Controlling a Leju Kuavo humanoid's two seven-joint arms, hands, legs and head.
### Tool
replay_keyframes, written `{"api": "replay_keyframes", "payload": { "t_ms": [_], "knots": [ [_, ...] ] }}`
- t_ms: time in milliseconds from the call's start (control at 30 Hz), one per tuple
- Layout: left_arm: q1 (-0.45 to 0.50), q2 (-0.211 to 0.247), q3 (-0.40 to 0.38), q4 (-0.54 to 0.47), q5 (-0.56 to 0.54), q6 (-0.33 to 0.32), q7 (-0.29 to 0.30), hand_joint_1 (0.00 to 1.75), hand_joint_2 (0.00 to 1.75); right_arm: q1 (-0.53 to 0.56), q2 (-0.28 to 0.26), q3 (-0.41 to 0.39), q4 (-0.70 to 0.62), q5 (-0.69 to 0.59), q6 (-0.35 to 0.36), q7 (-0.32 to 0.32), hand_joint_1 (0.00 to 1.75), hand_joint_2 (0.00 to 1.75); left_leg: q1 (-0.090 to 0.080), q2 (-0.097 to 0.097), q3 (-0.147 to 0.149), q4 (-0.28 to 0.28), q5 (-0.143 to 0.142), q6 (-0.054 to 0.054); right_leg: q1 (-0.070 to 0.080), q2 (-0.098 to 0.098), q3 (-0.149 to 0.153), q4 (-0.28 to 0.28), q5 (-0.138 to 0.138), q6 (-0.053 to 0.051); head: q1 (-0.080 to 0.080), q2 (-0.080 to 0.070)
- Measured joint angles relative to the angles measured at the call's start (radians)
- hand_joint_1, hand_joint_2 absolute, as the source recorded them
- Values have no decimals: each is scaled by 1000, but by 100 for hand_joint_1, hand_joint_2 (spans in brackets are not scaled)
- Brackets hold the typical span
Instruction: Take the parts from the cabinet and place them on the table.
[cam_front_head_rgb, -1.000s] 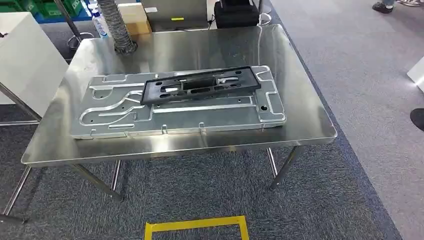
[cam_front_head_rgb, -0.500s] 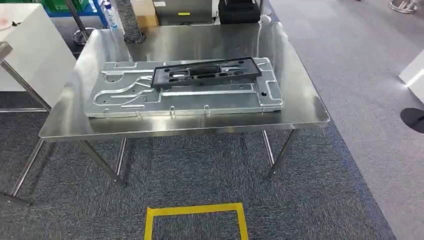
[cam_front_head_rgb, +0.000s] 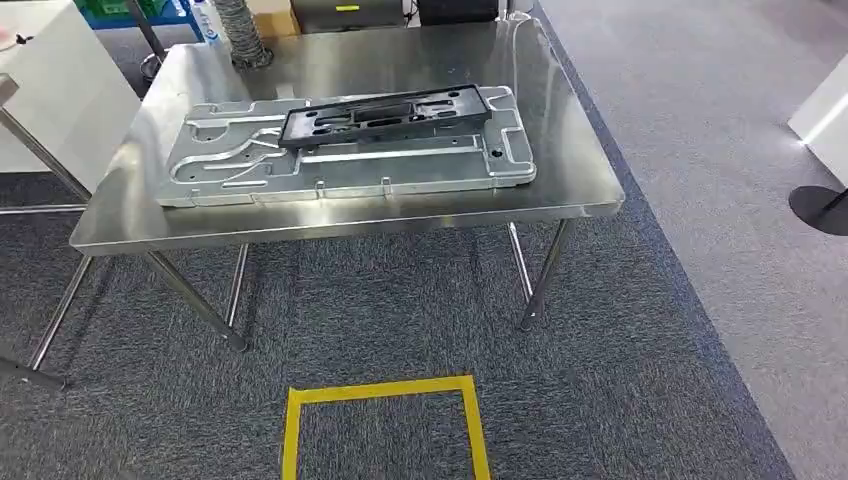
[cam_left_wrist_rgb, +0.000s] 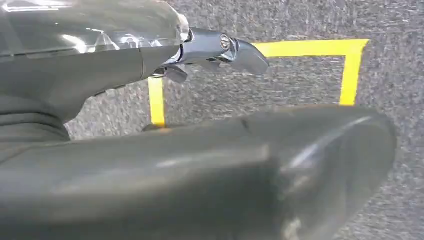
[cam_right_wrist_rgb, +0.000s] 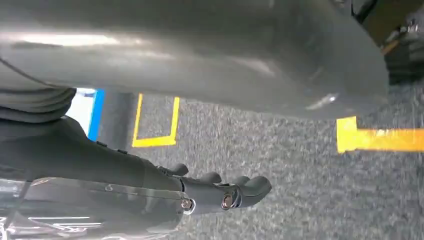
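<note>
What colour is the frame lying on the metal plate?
Black, best seen in the head view.

Looks like a factory or exhibition floor: steel work table bearing a machined metal plate, grey carpet tiles, yellow floor tape, flexible duct behind

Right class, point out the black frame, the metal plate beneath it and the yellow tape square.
black frame (cam_front_head_rgb: 385, 114), head view, on its middle bar
metal plate (cam_front_head_rgb: 400, 170), head view, on bare surface
yellow tape square (cam_front_head_rgb: 380, 390), head view, on its far strip
</note>
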Motion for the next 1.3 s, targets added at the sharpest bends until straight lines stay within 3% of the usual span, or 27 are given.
{"api": "replay_keyframes", "payload": {
  "t_ms": [33,67,133,167,233,333,367,400,467,500,533,567,600,667,700,733,833,867,933,1000,1033,1100,1167,1200,1233,1267,1300],
  "knots": [
    [0,0,-2,0,-3,-2,0,0,0,-1,0,1,0,2,3,-23,0,0,0,0,3,43,5,0,2,0,-20,3,12,1,0,0],
    [0,-1,-3,0,-7,-2,0,0,0,-1,0,3,0,2,3,-39,0,0,0,-1,26,30,30,3,3,0,-32,6,19,1,0,0],
    [-2,-2,-6,0,-11,-3,0,0,0,-2,0,11,0,8,9,-113,0,0,-1,-1,126,-103,102,10,4,1,-55,10,35,6,0,0],
    [-5,-2,-6,0,-11,-4,1,0,0,-4,1,17,0,12,13,-152,0,0,-1,-3,195,-203,117,17,4,2,-61,11,43,9,0,0],
    [-11,-2,-6,0,-16,-4,5,0,0,-8,6,31,1,22,20,-219,0,0,-10,-6,262,-326,77,30,6,1,-70,11,60,22,0,0],
    [-8,-2,-6,0,-16,-4,18,0,0,-15,12,51,2,38,22,-271,0,0,-16,-5,239,-326,99,52,3,2,-73,-2,89,42,0,0],
    [-9,-3,-6,0,-15,-2,21,0,0,-17,13,58,3,43,24,-280,0,0,-5,3,236,-335,115,62,1,4,-78,8,71,47,0,0],
    [-11,-3,-6,0,-14,-2,24,0,0,-19,13,65,3,48,26,-283,0,0,-8,1,223,-336,126,74,3,6,-93,42,18,49,0,0],
    [-12,-3,-6,0,-8,0,31,0,0,-20,14,81,3,58,28,-278,0,0,-13,1,194,-329,143,85,0,7,-132,184,-104,52,0,0],
    [-10,-3,-6,0,-7,1,34,0,0,-20,15,88,4,62,28,-273,0,0,-15,2,178,-324,152,85,-1,7,-149,261,-141,55,0,0],
    [-10,-3,-6,0,-5,1,34,0,0,-20,16,93,5,67,28,-264,0,0,-16,2,162,-317,161,84,-1,7,-153,312,-144,59,0,0],
    [-10,-3,-6,0,-1,1,35,0,0,-19,16,97,5,71,28,-256,0,0,-16,2,145,-310,168,82,-2,7,-138,319,-117,60,0,0],
    [-10,-3,-5,0,3,1,35,0,0,-20,16,103,6,74,28,-243,0,0,-17,2,127,-301,176,80,-3,7,-106,288,-75,60,0,0],
    [-10,-4,-3,0,9,1,32,0,0,-21,15,110,6,76,30,-210,0,0,-16,2,93,-278,187,74,-3,7,12,131,-22,55,0,0],
    [-9,-6,-3,0,11,0,30,0,0,-23,12,113,5,78,32,-193,0,0,-17,2,82,-267,191,69,-1,7,69,42,-60,46,0,0],
    [-9,-9,-3,0,11,0,27,0,0,-24,7,116,5,80,35,-175,0,0,-20,2,76,-259,194,64,5,7,97,-11,-76,43,0,0],
    [-8,-12,-3,0,10,-2,20,0,0,-22,2,118,5,83,36,-148,0,0,-16,3,72,-267,223,47,10,7,78,-6,-58,26,0,0],
    [-7,-13,-3,0,8,-2,18,0,0,-19,1,118,6,83,38,-143,0,0,-18,0,64,-266,219,40,0,2,68,-14,-40,17,0,0],
    [0,-15,-3,1,3,-4,18,0,0,-22,-3,119,6,82,36,-140,0,0,-11,-2,38,-202,114,29,-1,1,39,-15,-15,4,0,0],
    [-2,-16,-3,1,1,-6,14,0,0,-21,-6,119,6,79,35,-145,0,0,-5,-2,6,-54,1,17,1,0,4,-14,12,4,0,0],
    [-3,-16,-3,1,0,-8,12,0,0,-20,-7,119,6,77,35,-154,0,0,-2,-2,1,8,-13,12,0,-1,-15,-13,27,5,0,0],
    [-3,-16,-3,1,-2,-11,11,0,0,-20,-7,121,6,76,34,-163,0,0,5,-2,36,26,55,6,-3,-1,-55,-7,54,12,0,0],
    [-6,-16,-3,1,-5,-11,10,0,0,-20,-7,123,6,76,35,-175,0,0,11,-2,140,-92,125,0,-10,-1,-95,5,75,23,0,0],
    [-9,-16,-3,1,-6,-11,10,0,0,-21,-7,125,6,76,35,-182,0,0,15,-4,219,-194,105,-2,-11,0,-108,13,86,30,0,0],
    [-14,-16,-3,1,-7,-11,10,0,0,-22,-8,127,6,76,35,-189,0,0,9,-8,283,-305,57,0,-7,2,-117,19,93,39,0,0],
    [-16,-16,-3,1,-7,-11,10,0,0,-21,-8,130,6,77,36,-194,0,0,5,-12,287,-323,43,22,-7,-1,-116,18,105,47,0,0],
    [-15,-17,-3,1,-7,-11,10,0,0,-22,-8,131,6,77,35,-196,0,0,4,-12,278,-322,49,27,-8,-3,-115,14,116,52,0,0]
  ]
}}
